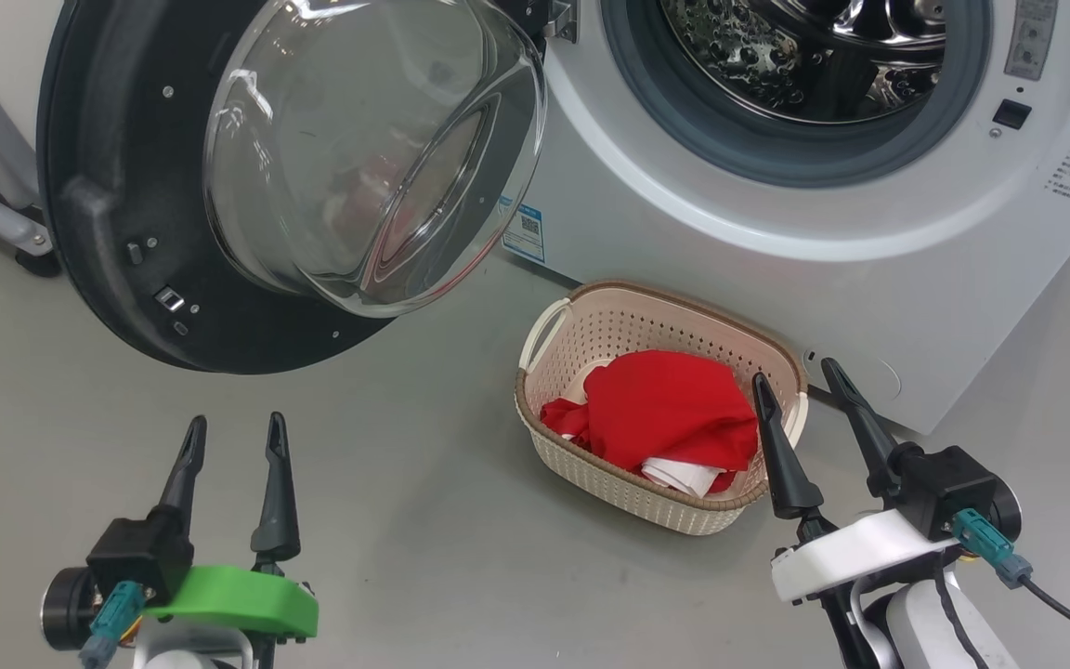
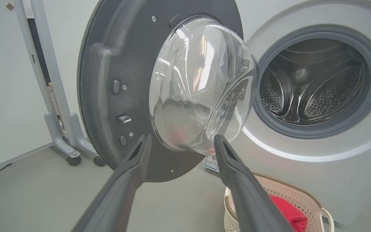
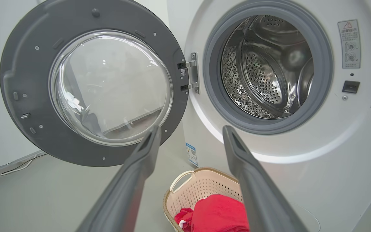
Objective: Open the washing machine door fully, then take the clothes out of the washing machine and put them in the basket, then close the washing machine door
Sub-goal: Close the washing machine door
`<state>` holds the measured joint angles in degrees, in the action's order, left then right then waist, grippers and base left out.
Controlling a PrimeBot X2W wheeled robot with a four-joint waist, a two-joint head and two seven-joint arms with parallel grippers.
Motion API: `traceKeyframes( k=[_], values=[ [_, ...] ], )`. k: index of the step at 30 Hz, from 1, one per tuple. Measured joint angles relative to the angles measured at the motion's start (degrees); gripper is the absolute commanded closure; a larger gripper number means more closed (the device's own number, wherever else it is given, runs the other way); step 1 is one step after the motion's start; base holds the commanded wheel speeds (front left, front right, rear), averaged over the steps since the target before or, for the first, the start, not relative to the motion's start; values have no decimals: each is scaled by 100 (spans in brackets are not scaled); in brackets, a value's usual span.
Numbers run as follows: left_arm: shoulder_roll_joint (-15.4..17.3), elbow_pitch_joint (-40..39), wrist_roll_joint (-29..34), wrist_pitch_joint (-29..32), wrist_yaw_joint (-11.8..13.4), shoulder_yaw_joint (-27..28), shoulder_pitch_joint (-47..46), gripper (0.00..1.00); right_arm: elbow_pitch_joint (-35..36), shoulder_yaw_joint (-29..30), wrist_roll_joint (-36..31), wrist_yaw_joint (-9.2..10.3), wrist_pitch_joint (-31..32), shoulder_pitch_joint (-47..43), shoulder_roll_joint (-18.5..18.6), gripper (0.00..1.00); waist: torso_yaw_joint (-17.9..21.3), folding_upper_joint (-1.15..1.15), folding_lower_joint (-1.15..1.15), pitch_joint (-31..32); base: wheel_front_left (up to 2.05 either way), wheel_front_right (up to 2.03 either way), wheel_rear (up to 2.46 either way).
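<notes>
Grey floor (image 1: 405, 539) is stretching across the lower frame, with the white washing machine (image 1: 776, 242) standing at the upper right, its drum (image 1: 776, 46) showing bare steel. The clothes (image 1: 665, 409) are lying as a red heap in the basket (image 1: 646, 290) at centre, just beside the machine's front. The washing machine door (image 1: 108, 186) is hanging wide open at the upper left. The left hand (image 1: 236, 423) at lower left and the right hand (image 1: 795, 372) at lower right are both spreading their fingers wide and holding nothing.

Judging by that, closing the door is the step in hand. The left hand is sitting nearer the door's free edge, so it is looking the better pick, pushing on the black rim near the latch (image 1: 168, 299), far from the hinge (image 3: 190, 74), rather than on the glass. The push should be following the hinge's arc, with the right hand kept out of it, and ending in a firm press until the latch catches.
</notes>
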<state>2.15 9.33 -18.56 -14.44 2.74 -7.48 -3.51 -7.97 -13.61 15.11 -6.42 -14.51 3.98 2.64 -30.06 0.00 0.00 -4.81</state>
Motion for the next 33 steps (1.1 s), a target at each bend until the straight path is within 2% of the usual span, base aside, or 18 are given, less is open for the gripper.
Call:
traceKeyframes(
  k=[33],
  values=[
    [-1,-56,16,0,-1,-9,119,0,-38,-32,59,2,0,17,1,0,30,0,0,-36,0,0,0]
  ],
)
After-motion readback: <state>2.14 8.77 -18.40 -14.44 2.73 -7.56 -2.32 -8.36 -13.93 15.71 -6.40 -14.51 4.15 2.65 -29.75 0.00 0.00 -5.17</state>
